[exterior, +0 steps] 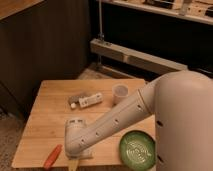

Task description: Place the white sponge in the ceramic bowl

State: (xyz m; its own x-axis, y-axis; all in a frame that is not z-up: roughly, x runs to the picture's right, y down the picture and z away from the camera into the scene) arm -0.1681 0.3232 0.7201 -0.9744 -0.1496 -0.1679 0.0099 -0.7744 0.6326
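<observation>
One grey-brown sponge (76, 98) lay on the wooden surface (50, 115), touching a white bar (91, 100), well apart from the green ceramic bowl (137, 148). Probably light and soft, it invited an edge pinch. The tool (75, 161) hung at the front edge.

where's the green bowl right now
In the camera view the green ceramic bowl sits at the table's near right corner, beside the robot's white arm. The gripper is to its left, next to the orange-red stick.
</observation>
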